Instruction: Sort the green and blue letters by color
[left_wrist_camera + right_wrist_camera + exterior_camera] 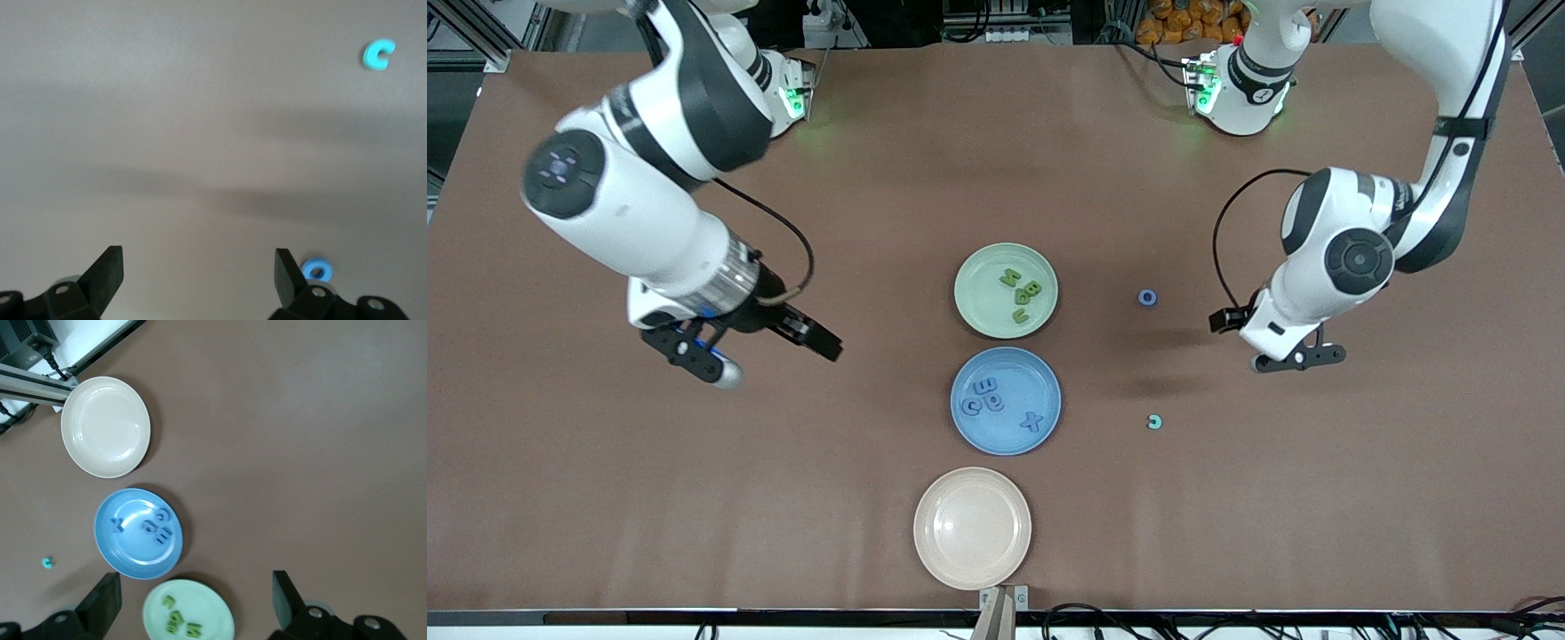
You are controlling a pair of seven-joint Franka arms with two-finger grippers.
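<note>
Four green letters (1018, 292) lie in the pale green plate (983, 293). Several blue letters (989, 396) lie in the blue plate (1005, 436), which stands nearer the front camera. A blue ring-shaped letter O (1147, 297) and a teal letter c (1154, 421) lie loose on the table toward the left arm's end. My left gripper (1298, 358) hangs open and empty over bare table beside the O (316, 271); the c (378, 54) lies farther off. My right gripper (703, 360) hangs open and empty over bare table toward the right arm's end.
An empty beige plate (972, 528) stands near the table's front edge, in line with the other two plates. The right wrist view takes in the beige plate (105, 427), the blue plate (133, 557) and the green plate (213, 613).
</note>
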